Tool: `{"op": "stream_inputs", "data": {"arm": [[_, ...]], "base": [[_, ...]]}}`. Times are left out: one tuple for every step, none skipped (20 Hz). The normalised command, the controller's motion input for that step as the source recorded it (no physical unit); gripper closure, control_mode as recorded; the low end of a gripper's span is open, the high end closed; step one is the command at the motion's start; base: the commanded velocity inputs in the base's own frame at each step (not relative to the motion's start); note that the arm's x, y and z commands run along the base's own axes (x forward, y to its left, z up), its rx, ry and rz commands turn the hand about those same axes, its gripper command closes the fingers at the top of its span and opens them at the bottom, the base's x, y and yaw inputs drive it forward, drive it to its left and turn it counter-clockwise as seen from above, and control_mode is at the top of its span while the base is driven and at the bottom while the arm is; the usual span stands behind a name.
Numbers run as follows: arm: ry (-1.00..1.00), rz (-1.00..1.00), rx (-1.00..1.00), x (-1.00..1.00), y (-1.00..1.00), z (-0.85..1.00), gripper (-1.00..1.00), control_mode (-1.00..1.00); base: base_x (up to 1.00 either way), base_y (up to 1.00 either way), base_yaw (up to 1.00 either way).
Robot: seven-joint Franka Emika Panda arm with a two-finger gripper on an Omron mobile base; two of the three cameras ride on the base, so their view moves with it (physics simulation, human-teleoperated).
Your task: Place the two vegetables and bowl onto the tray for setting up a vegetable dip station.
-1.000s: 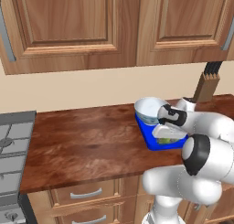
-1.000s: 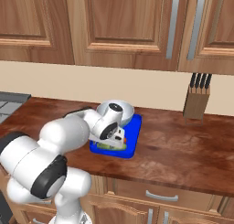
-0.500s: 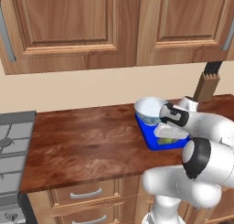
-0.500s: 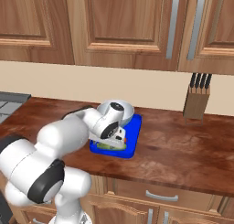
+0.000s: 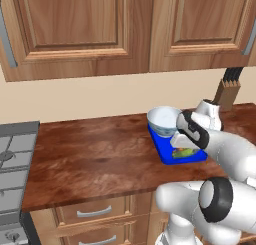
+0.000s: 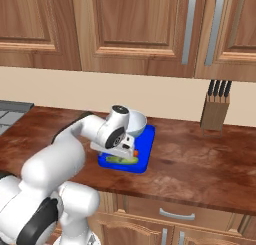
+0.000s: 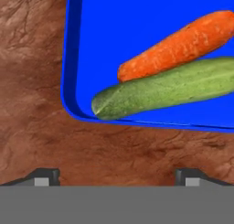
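Note:
The blue tray (image 7: 137, 22) lies on the wooden counter with an orange carrot (image 7: 178, 45) and a green vegetable (image 7: 169, 88) side by side near its corner. My gripper (image 7: 119, 175) hovers open just off that corner, over bare counter, with nothing between its fingertips (image 7: 45, 175). The white bowl (image 5: 164, 120) stands on the far end of the tray (image 5: 167, 156). From the right base view, the gripper (image 6: 124, 151) hangs over the near end of the tray (image 6: 144, 159), with the green vegetable (image 6: 120, 160) and the carrot (image 6: 135, 152) beneath it and the bowl (image 6: 136, 122) behind.
A wooden knife block (image 6: 216, 111) stands at the back right of the counter (image 6: 200, 159). A stove (image 5: 15, 164) borders the counter's left end. Wooden cabinets hang above, and drawers run below the front edge.
The hand has shifted only slightly over the tray. The jaws stay open, and the vegetables and bowl have not moved.

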Motion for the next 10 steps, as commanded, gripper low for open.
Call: {"op": "stream_inputs", "data": {"arm": [[0.0,-0.03,-0.16,-0.32,0.08,0.33,-1.0,-1.0],[0.0,-0.02,-0.16,-0.33,0.09,0.32,-1.0,-1.0],[0.0,-0.02,-0.15,-0.35,0.08,0.32,-1.0,-1.0],[0.0,-0.04,-0.13,-0.39,0.06,0.31,-1.0,-1.0],[0.0,-0.07,-0.11,-0.38,0.06,0.31,-1.0,-1.0],[0.0,-0.1,-0.08,-0.4,0.07,0.3,-1.0,-1.0],[0.0,-0.1,-0.04,-0.42,0.05,0.3,-1.0,-1.0],[0.0,-0.15,0.0,-0.42,0.05,0.29,-1.0,-1.0],[0.0,-0.15,0.0,-0.43,0.06,0.29,-1.0,-1.0],[0.0,-0.15,0.0,-0.43,0.06,0.27,-1.0,-1.0]], "base": [[0.0,0.0,0.0],[0.0,0.0,0.0],[0.0,0.0,0.0],[0.0,0.0,0.0],[0.0,0.0,0.0],[0.0,0.0,0.0],[0.0,0.0,0.0],[0.0,0.0,0.0],[0.0,0.0,0.0],[0.0,0.0,0.0]]}}
